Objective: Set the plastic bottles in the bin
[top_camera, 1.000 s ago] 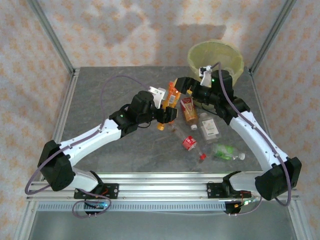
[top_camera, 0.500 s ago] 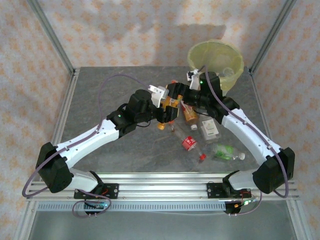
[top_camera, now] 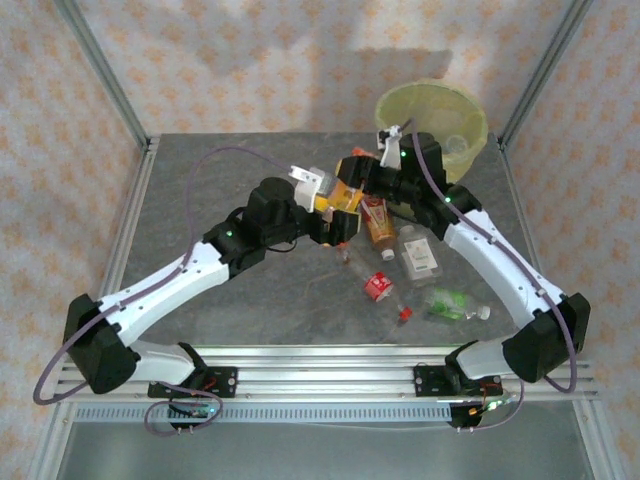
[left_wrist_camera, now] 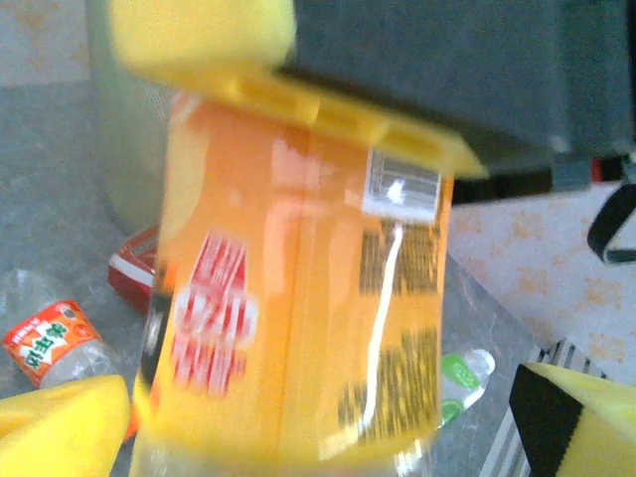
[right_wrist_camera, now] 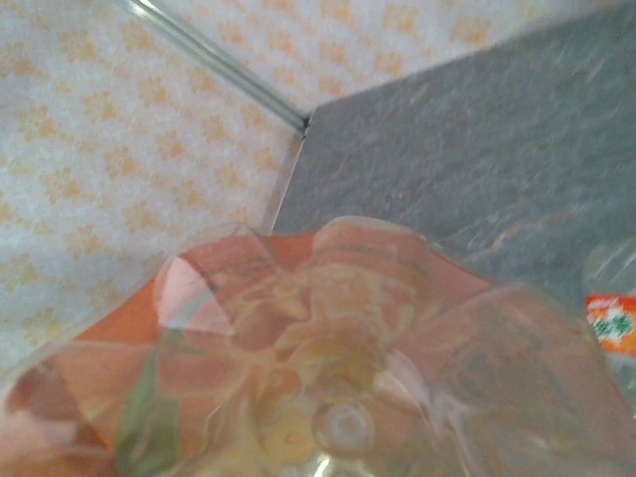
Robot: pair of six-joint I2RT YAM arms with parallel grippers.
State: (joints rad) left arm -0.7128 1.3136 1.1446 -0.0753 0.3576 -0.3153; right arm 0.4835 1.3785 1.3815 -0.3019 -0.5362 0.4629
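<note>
An orange-labelled plastic bottle hangs above the table's middle, between both arms. My right gripper is shut on its upper part, and one of its yellow fingers presses on the bottle in the left wrist view. The bottle's clear base sits very close in the right wrist view. My left gripper is open, its yellow pads standing apart on either side of the bottle. The pale yellow-green bin stands at the back right, behind the right arm.
Several bottles lie on the table to the right of centre: another orange-labelled one, a white-labelled one, a red-labelled one and a green-labelled one. Metal frame posts edge the table.
The right gripper swung left to the orange-labelled bottle and shut on it. The left gripper, which was holding that bottle, opened its jaws.
</note>
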